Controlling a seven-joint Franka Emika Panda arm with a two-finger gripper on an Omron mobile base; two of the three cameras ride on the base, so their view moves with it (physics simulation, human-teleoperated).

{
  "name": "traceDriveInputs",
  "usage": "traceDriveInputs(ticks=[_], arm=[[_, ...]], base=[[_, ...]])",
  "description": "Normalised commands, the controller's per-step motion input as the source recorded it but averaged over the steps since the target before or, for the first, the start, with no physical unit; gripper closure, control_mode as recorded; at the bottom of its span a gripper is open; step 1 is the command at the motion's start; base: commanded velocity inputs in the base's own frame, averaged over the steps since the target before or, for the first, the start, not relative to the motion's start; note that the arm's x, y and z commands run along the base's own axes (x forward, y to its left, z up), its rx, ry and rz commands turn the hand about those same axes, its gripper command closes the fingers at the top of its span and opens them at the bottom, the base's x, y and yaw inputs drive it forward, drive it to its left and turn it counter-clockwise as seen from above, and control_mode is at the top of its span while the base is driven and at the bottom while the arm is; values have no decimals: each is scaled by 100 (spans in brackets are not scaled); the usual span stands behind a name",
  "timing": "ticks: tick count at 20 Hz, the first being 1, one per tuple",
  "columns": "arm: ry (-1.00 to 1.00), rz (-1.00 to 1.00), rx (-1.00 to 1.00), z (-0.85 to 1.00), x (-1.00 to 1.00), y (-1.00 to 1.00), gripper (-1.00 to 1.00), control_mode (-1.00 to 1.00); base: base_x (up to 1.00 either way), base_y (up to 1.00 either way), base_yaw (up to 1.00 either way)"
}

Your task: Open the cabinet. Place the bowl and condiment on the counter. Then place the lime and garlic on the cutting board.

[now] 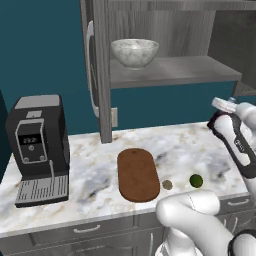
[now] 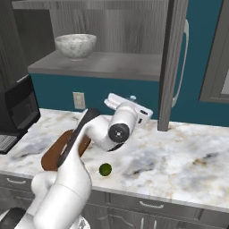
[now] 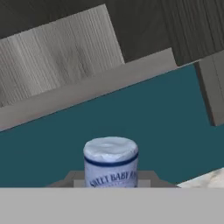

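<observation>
The fingertips show at the bottom of the hand view, one on each side of the condiment bottle, gripping it; directly ahead of the hand sits the pale, blue-banded cap of the small condiment bottle (image 3: 110, 161), its label partly readable. In the left base view that pale cap (image 1: 223, 104) shows at the tip of the white arm's hand, raised above the right part of the white marble tabletop with grey and tan veining (image 1: 200, 145). On the tabletop lies the flat reddish-brown wooden cutting board with rounded ends (image 1: 138, 174); just beside its right edge rests the small beige-tan garlic bulb (image 1: 167, 184), and a little further right the small round green lime (image 1: 196, 180), both off the board. The grey wood-grain wall cabinet (image 1: 102, 70) stands open above, and the wide white-grey marbled bowl (image 1: 134, 52) sits on its shelf. A black coffee machine (image 1: 37, 149) stands at the tabletop's left end.
</observation>
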Motion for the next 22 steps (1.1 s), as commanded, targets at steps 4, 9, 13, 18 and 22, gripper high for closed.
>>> traceDriveInputs(ticks=[4,9,13,18,22], arm=[[-29,19,1,-5,14,-43,100,-100],[-23,10,-14,0,4,-24,100,-100],[-4,2,-32,2,35,-3,100,-100],[4,0,-32,20,41,0,100,-100],[22,0,-15,3,36,-25,100,-100]], base=[[0,0,0],[0,0,0],[0,0,0],[0,0,0],[0,0,0]])
